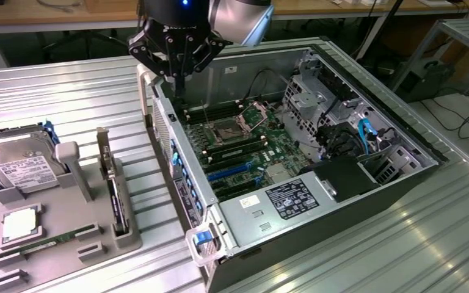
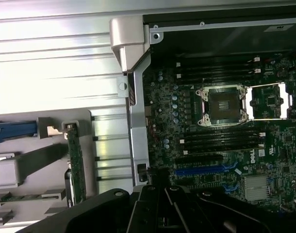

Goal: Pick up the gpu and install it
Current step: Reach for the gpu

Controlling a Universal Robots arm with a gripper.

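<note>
Grey tray (image 1: 55, 256) on the near counter (image 1: 71, 91) is holding the gpu (image 1: 114, 195) on edge: thin, dark, pale bracket (image 1: 102, 143) at its far end, long axis running near-to-far. It is sitting to the exterior view's left of, and nearer than, the end effector (image 1: 179, 85), which is hovering closed and empty over the far corner of the computer case (image 1: 316, 244).

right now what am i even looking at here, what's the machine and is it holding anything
This is one robot arm with black jaws, shut and empty, above the edge of an open dark computer case whose green motherboard is exposed. One picture is from a camera standing off the arm; the other from a camera on its wrist, looking down. Beside the case a grey holder tray carries parts: a silver labelled hard drive and the gpu, a thin dark card standing on edge, not yet picked up.
</note>
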